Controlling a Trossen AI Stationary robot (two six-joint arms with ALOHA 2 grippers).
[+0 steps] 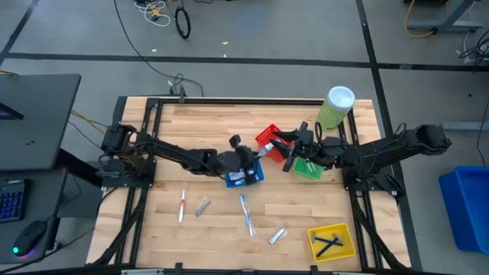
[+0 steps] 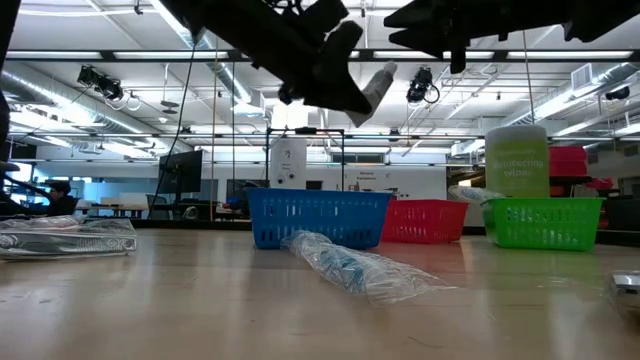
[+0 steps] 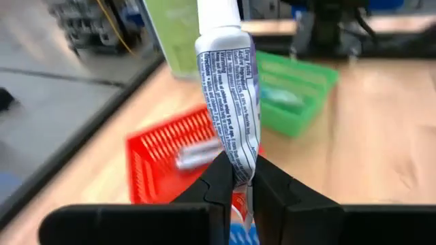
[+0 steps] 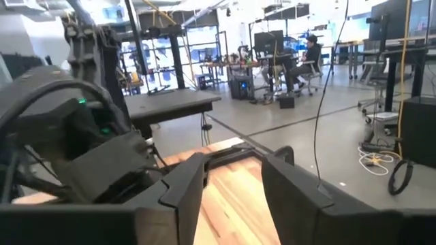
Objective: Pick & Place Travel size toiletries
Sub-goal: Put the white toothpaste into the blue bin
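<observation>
My left gripper hovers above the table between the blue basket and the red basket, shut on a white printed tube. The low view shows that tube raised high over the baskets. My right gripper is open and empty, level over the green basket and facing the left arm. A red-handled toothbrush, a silver tube, a blue-handled wrapped toothbrush and another tube lie flat on the wood. Another tube lies in the red basket. My left gripper pinches the tube by its flat crimped end between the two fingers. The tube runs straight on from the fingers, its cap end away from them. It is lifted clear, tilted in the air above the red basket.
A yellow basket with dark razors sits near the table's near right corner. A tall pale-green cylinder with a white lid stands at the far right, behind the green basket. The two grippers are close together over the baskets. Bare wood lies at the near left.
</observation>
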